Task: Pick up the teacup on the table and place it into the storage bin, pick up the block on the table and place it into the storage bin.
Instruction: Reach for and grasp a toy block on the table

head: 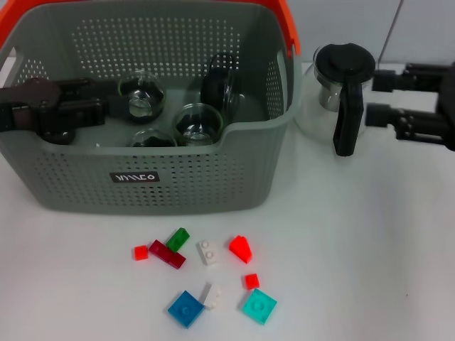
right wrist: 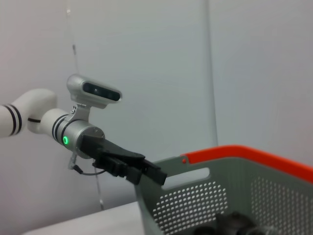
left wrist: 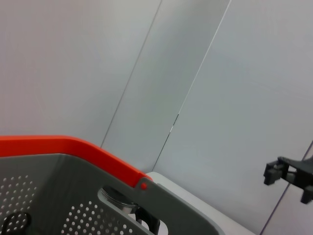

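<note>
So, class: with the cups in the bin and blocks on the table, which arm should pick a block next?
Probably the left. The left gripper is over the storage bin, directly behind the blocks; the right gripper sits off past the glass pot.

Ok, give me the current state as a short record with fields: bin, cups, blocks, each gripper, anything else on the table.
storage bin: grey perforated basket with orange handle, at the back left of the table
teacups: four glass cups inside the bin, one lying on its side
blocks: small coloured pieces loose on the table in front of the bin, none in the bin that I can see
left gripper: over the bin's left side, fingers beside a cup, open
right gripper: right of the bin, beside the pot, open, holding nothing
other: glass pot with black lid right of the bin
</note>
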Action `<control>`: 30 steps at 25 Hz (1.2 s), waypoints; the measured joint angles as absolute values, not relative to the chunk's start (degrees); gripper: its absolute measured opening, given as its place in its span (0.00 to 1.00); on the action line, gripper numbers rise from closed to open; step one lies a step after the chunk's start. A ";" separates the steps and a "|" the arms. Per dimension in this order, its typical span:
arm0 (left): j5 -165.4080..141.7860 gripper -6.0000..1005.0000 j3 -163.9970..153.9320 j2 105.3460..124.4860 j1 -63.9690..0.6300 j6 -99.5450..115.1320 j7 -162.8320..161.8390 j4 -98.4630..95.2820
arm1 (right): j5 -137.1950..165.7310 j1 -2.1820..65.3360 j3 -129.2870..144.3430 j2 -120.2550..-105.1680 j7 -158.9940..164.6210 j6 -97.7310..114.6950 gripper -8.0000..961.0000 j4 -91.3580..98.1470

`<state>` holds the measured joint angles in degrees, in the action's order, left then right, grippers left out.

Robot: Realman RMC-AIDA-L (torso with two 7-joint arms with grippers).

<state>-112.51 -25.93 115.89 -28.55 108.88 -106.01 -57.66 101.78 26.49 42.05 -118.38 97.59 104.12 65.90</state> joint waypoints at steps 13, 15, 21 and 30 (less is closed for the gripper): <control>-121.24 0.63 -27.23 114.76 -30.73 111.04 -110.73 -59.93 | 111.47 28.11 42.42 -117.44 94.04 108.16 0.85 57.75; -122.62 0.63 -27.20 114.72 -30.77 115.01 -112.91 -64.09 | 111.52 28.15 42.38 -117.40 94.15 108.17 0.86 57.60; -123.05 0.63 -42.69 114.91 -28.64 118.43 -123.98 -78.86 | 111.49 28.28 42.30 -117.24 94.45 108.21 0.86 57.49; -133.25 0.63 -57.93 118.35 -32.14 116.96 -125.03 -79.75 | 111.50 28.77 42.27 -117.41 94.46 107.70 0.86 56.69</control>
